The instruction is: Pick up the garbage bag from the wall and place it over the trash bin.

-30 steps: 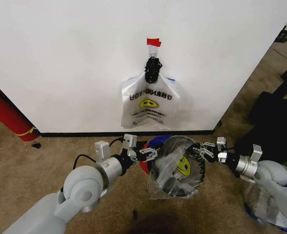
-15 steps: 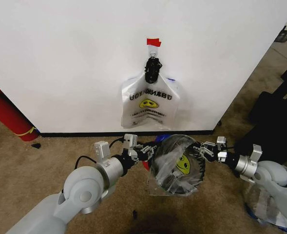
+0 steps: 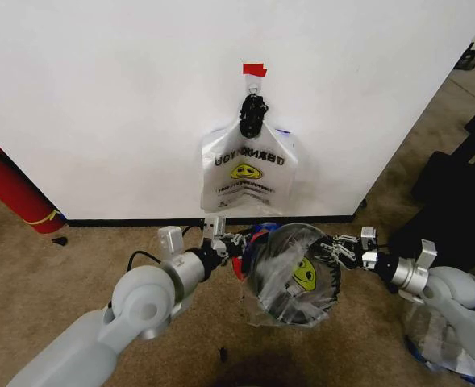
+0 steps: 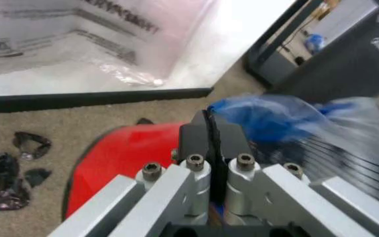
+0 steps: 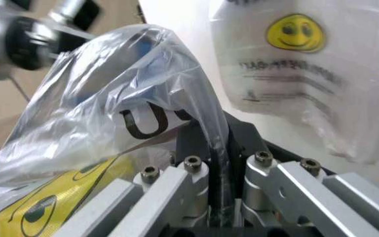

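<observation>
The garbage bag point(image 3: 295, 270), thin clear plastic with a yellow smiley face, is spread over the mouth of the trash bin point(image 3: 279, 305), which stands on the carpet just in front of the wall. My left gripper point(image 3: 239, 241) is shut on the bag's blue-printed edge point(image 4: 268, 118) on the bin's left side, above the bin's red base point(image 4: 120, 160). On the bin's right side, my right gripper point(image 3: 331, 248) is shut on the opposite edge. In the right wrist view the plastic point(image 5: 136, 113) drapes over the shut fingers point(image 5: 196, 143).
A second smiley bag point(image 3: 248, 172) hangs on the wall from a black clip point(image 3: 252, 115) under red tape. A red fire extinguisher point(image 3: 8, 190) leans at the left. Black cases point(image 3: 461, 201) and a clear sack point(image 3: 435, 345) stand at the right. Black scraps point(image 4: 12, 168) lie on the carpet.
My left gripper has shut on the bag's edge. The right gripper has held its place.
</observation>
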`<state>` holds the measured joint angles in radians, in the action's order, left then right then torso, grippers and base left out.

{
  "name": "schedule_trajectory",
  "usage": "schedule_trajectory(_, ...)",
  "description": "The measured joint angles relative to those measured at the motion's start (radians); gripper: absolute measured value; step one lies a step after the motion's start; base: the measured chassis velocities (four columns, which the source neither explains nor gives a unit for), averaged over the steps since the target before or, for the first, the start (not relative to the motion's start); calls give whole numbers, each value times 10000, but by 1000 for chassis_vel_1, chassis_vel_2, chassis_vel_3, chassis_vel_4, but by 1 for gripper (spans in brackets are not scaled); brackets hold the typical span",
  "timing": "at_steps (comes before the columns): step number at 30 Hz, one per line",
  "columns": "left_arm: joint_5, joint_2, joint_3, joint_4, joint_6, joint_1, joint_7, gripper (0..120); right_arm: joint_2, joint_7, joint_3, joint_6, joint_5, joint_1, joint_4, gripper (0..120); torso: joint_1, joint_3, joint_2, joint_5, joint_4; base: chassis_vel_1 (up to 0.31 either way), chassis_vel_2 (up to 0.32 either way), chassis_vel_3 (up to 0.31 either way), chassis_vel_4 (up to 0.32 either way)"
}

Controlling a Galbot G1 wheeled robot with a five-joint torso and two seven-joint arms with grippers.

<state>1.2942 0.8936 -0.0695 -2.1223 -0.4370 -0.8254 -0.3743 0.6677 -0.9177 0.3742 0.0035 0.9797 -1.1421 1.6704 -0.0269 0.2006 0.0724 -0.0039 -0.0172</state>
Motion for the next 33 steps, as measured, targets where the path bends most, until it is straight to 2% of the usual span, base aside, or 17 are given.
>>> schedule_trajectory(8,-237,264,-525,1203,24,812,226,0,-72,-336,88,-3,177,-52,62,1,0,0,0,0,-1,0,0,0,0)
schedule_trajectory(11,-376,278,-614,1343,25,857,304,0,-91,-337,112,-3,222,-53,79,1,0,0,0,0,-1,0,0,0,0)
schedule_trajectory(16,-1269,215,-914,1668,81,805,626,0,-126,-494,197,-11,369,-93,142,1,0,0,0,0,1,0,0,0,0)
schedule_trajectory(23,-1416,286,-927,1634,-139,790,530,0,-12,-487,201,-15,422,-124,176,1,0,0,0,0,0,0,0,0,0)
schedule_trajectory(27,-1423,209,-693,1462,-311,688,415,10,74,-330,211,6,381,-186,186,1,0,-1,0,0,-1,0,0,0,0)
schedule_trajectory(28,-1431,124,-593,1380,-351,636,393,16,119,-136,216,82,242,-211,188,1,0,-1,0,0,0,0,0,0,0)
schedule_trajectory(29,-1431,124,-593,1380,-351,636,393,16,119,-136,216,82,242,-211,188,1,0,-1,0,0,0,0,0,0,0)
schedule_trajectory(30,-1437,21,-475,1291,-378,575,371,21,188,120,215,185,120,-235,186,1,0,-1,0,-1,0,0,0,0,0)
schedule_trajectory(31,-1441,-212,-207,1100,-429,377,328,33,479,748,193,290,73,-319,183,1,0,-1,0,-1,0,0,0,0,0)
schedule_trajectory(33,-1506,-356,3,942,-501,144,262,43,745,1047,163,311,-14,-411,186,1,0,-1,0,-2,1,0,0,0,0)
